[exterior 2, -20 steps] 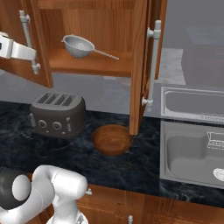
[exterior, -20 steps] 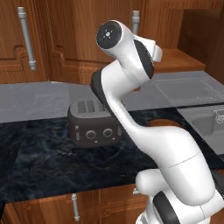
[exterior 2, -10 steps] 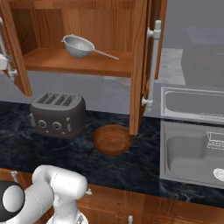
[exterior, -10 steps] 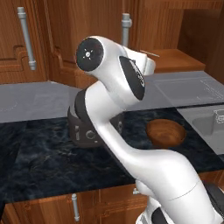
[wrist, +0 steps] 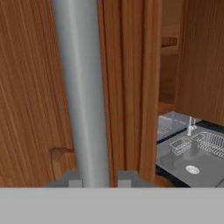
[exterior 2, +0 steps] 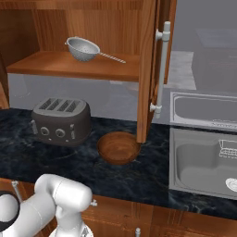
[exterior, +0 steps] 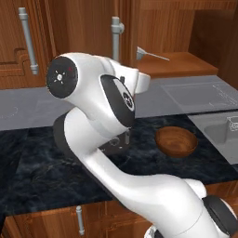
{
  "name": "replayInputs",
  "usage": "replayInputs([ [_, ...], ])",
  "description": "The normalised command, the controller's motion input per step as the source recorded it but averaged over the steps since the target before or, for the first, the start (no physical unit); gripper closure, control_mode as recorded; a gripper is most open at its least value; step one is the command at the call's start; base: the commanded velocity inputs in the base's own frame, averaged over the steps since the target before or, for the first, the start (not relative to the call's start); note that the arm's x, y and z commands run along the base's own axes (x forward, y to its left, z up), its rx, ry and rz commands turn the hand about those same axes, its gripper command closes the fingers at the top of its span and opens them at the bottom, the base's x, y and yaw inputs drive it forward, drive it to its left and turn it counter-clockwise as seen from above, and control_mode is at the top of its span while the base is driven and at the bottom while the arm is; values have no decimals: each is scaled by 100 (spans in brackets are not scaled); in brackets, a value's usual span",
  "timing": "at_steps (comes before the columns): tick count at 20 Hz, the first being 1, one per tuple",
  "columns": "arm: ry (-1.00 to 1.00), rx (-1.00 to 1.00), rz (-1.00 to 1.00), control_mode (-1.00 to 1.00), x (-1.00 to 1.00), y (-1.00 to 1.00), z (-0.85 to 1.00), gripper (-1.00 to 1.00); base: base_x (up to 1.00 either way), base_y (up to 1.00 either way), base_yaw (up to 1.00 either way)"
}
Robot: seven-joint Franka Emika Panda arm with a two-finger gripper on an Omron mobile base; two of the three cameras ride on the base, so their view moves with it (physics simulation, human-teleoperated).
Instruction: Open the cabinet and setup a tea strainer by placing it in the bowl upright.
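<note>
Two fingertips of the gripper [wrist: 100,178] were seen narrowly straddling the door handle [wrist: 81,87]; the cabinet [exterior 2: 148,69] door could be dragged shut if snagged on withdrawal.

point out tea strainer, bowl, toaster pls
tea strainer [exterior 2: 83,49]: right base view, on its mesh cup, on the cabinet shelf.
bowl [exterior 2: 118,147]: right base view, on its inner hollow.
toaster [exterior 2: 60,121]: right base view, on its front face.
</note>
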Motion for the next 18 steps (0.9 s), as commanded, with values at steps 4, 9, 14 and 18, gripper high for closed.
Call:
replayInputs([
  [4,0,0,0,-100,-10,14,0,-100,0,0,0],
  [9,0,0,0,-100,0,0,0,-100,0,0,0],
  [14,0,0,0,-100,0,0,0,-100,0,0,0],
  [18,0,0,0,-100,-12,-1,2,-100,0,0,0],
])
